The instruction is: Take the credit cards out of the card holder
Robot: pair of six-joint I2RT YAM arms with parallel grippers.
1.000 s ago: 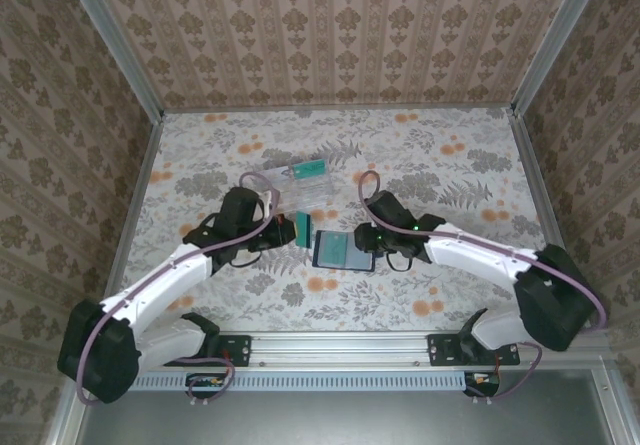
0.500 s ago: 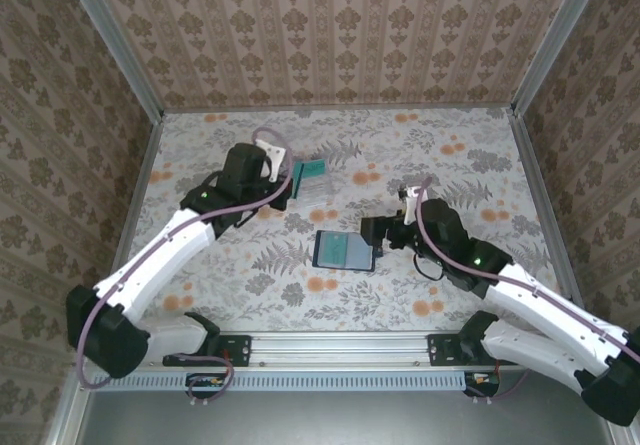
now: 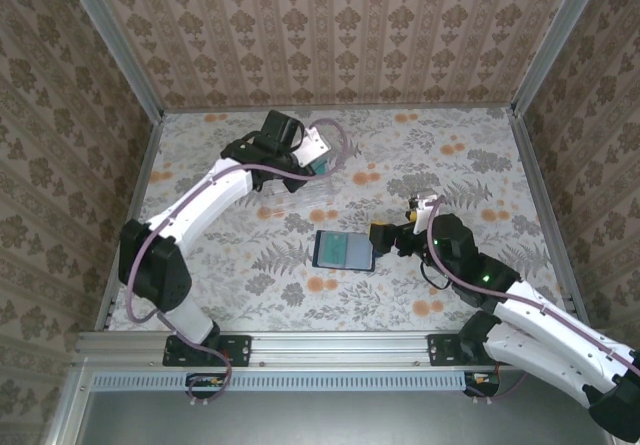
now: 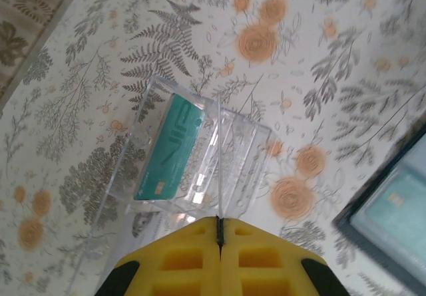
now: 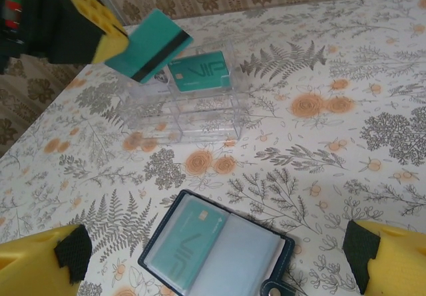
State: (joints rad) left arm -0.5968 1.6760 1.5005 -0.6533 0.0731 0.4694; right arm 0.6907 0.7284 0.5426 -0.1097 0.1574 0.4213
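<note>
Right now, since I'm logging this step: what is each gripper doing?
Left gripper: closed on a teal card.
Right gripper: open, empty.

It looks like a lab test booth, not a home. Wallpapered panels (image 3: 340, 35) in aluminium framing (image 3: 110, 37) box in a floral-covered table (image 3: 460, 145), and robot arms (image 3: 530, 310) are bolted to a rail (image 3: 340, 348) along its near edge.

The card holder (image 3: 343, 250) lies open and flat near the centre of the worktop (image 3: 450, 165). The right hand (image 3: 383, 238) sits just beside its right edge. The left hand (image 3: 320, 161) grips a teal credit card (image 3: 319, 171) above the clear plastic box (image 3: 300, 191).
</note>
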